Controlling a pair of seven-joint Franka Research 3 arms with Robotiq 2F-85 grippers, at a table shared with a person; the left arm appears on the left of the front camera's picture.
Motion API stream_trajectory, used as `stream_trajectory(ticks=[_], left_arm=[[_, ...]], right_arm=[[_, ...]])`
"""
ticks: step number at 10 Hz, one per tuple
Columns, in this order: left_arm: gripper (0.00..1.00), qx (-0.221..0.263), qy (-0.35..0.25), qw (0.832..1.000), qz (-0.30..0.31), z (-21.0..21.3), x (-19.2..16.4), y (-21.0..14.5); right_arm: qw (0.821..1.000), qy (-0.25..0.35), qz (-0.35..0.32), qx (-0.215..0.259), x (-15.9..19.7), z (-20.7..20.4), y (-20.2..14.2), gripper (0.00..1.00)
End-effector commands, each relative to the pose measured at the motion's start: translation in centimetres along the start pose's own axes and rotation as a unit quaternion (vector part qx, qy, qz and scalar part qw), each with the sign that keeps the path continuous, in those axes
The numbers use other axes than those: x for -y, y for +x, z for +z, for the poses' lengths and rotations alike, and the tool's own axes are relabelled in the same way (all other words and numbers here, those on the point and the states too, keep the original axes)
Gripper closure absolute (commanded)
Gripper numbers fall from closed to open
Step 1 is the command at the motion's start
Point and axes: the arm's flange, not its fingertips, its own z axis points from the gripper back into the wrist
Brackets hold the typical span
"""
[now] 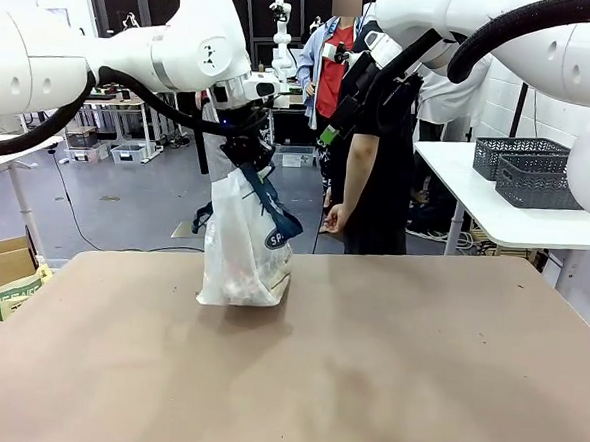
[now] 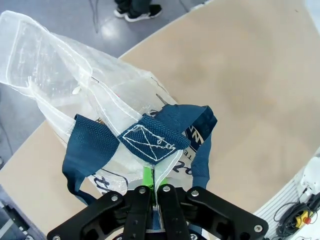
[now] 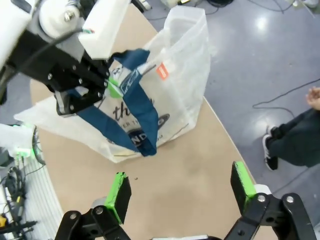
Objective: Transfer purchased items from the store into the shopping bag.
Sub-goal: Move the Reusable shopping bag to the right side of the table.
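Print on the shopping bag (image 3: 165, 90): in the right wrist view, large dark letters reading "th", the rest covered by the navy strap (image 3: 142, 107). Below it sits an oval logo, letters "ND" legible. In the front view, the logo (image 1: 277, 239) shows "SP". Orange tag (image 3: 162, 71): unreadable.

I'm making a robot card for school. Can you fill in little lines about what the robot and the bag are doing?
bag: translucent whitish crinkly plastic shopping bag with navy blue strap handles, hanging from the left gripper over the brown table
left gripper: shut on the bag's top edge, by a handle
right gripper: open, holding nothing, above the table beside the bag
inside the bag: pale shapes, too unclear to name
person: standing at the far side
baskets: two dark grey lattice baskets on a white side table
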Motion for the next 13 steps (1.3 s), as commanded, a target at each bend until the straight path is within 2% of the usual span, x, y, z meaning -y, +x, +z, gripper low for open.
stream_trajectory(ticks=[1, 3, 4, 7, 9, 11, 13], left_arm=[[1.00, 0.004, 0.049, 0.999, 0.009, 2.3, -0.3, 0.2], [1.00, 0.003, 0.105, 0.994, -0.005, 4.7, -2.5, -2.9], [1.00, 0.011, 0.125, 0.992, 0.007, 6.2, -3.7, -5.2], [1.00, 0.022, 0.154, 0.988, 0.023, 10.0, -5.7, -11.9], [1.00, 0.032, 0.163, 0.986, 0.003, 10.9, -7.2, -16.2], [1.00, 0.045, 0.170, 0.984, 0.017, 10.6, -10.4, -20.5], [1.00, 0.058, 0.167, 0.984, 0.004, 10.7, -12.3, -23.8]], right_arm=[[1.000, 0.002, 0.003, -0.006, 0.4, 0.2, 0.9, 0.00], [1.000, 0.002, 0.003, -0.006, 0.4, 0.2, 0.9, 0.00], [1.000, 0.002, 0.003, -0.006, 0.4, 0.2, 0.9, 0.00], [1.000, 0.002, 0.003, -0.006, 0.4, 0.2, 0.9, 0.00], [1.000, 0.002, 0.003, -0.006, 0.4, 0.2, 0.9, 0.00], [1.000, 0.002, 0.003, -0.006, 0.4, 0.2, 0.9, 0.00], [1.000, 0.002, 0.003, -0.006, 0.4, 0.2, 0.9, 0.00]])
